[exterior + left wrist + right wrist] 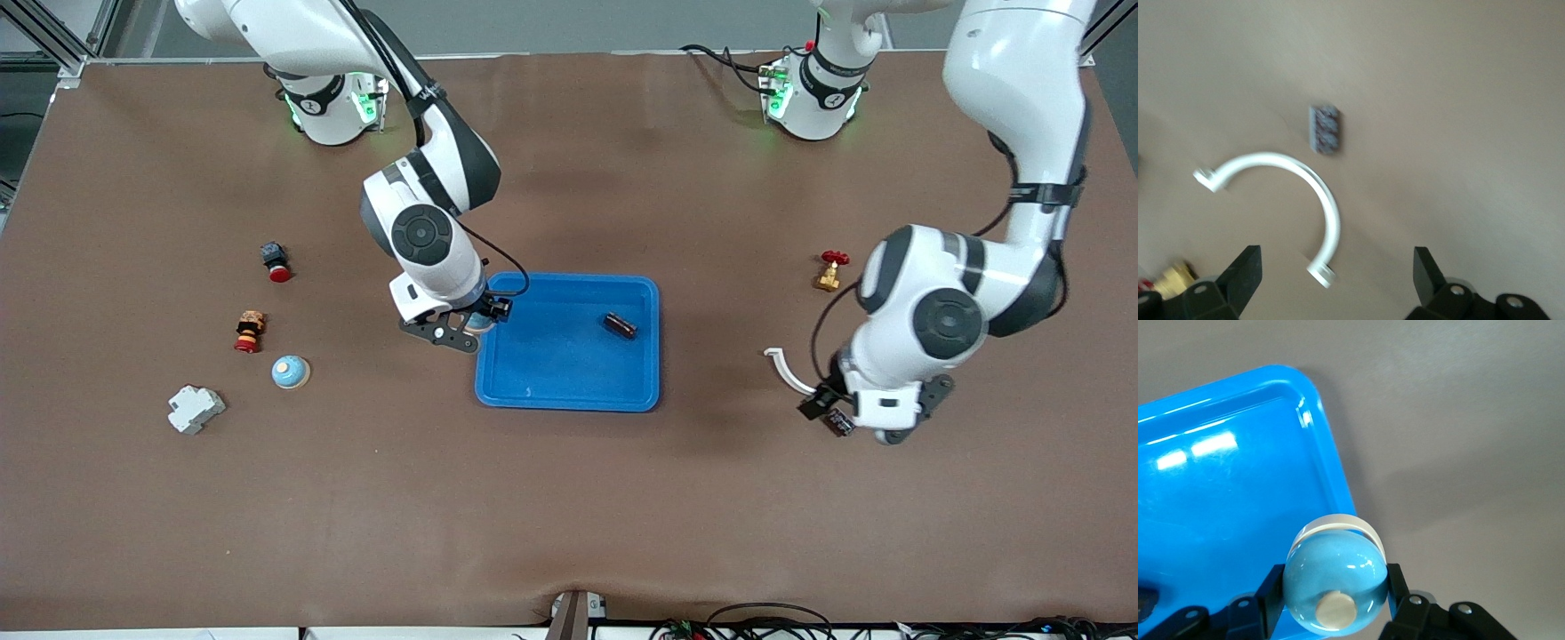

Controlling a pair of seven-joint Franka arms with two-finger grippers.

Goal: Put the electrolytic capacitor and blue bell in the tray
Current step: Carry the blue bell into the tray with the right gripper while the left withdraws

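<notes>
- The right gripper (477,322) hangs over the tray's rim at the right arm's end, its fingers (1399,592) clamped on the blue bell (1333,588).
- The bell is a glossy pale-blue dome with a cream knob on its crown and a white base ring; the fingers press its two sides.
- In the front view the bell is mostly hidden under the wrist.
- The tray (569,391) is shallow, bright blue, rectangular, with rounded corners and a raised rim, at the middle of the table.
- In the tray lies the capacitor (621,325), a small dark cylinder on its side, near the left arm's end.
- The left gripper (876,427) is moving over bare table at the left arm's end, well apart from the tray, fingers (1245,275) spread wide and holding nothing.
- Below it lie a white clip (1291,200), curved in a half ring, and a small grey block (1325,129) just beside it.
- A brass valve (830,270) with a red handle sits farther from the camera than the clip.
- Toward the right arm's end lie a second blue bell (290,372), a white breaker (195,408), a red button (276,260) and a red stack (250,331).
</notes>
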